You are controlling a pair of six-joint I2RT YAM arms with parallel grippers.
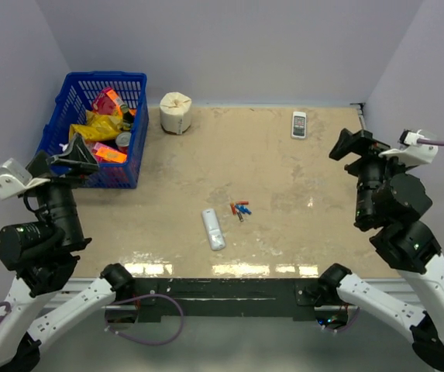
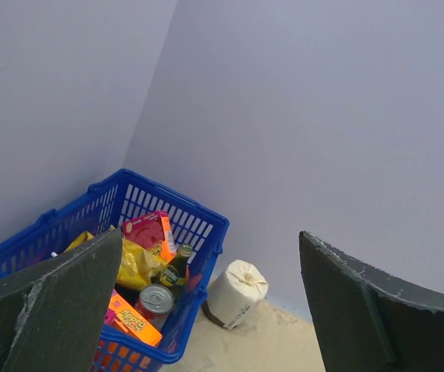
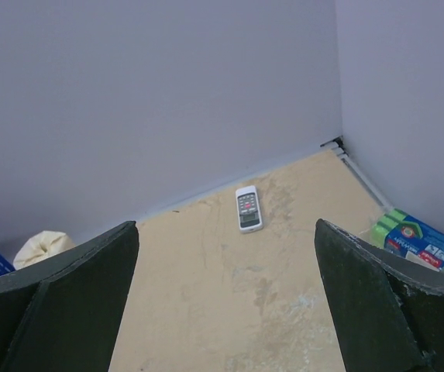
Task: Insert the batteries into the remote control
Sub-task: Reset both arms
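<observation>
No step is begun. The slim silver-white remote control (image 1: 213, 229) lies mid-worktop (image 1: 283, 178), with the tiny red and blue cylinder batteries (image 1: 240, 209) just beside it at two o'clock. The left gripper (image 1: 73, 157) and right gripper (image 1: 353, 146) hang wide open and empty. Next probably comes a fine pinch on one battery.

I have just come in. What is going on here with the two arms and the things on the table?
Nothing is being handled right now. The left gripper and the right gripper are both open and empty, raised near the left and right sides of the table. The remote control lies near the middle of the table. The batteries lie loose in a small cluster next to it, apart from it. Loading does not seem to have begun.
</observation>
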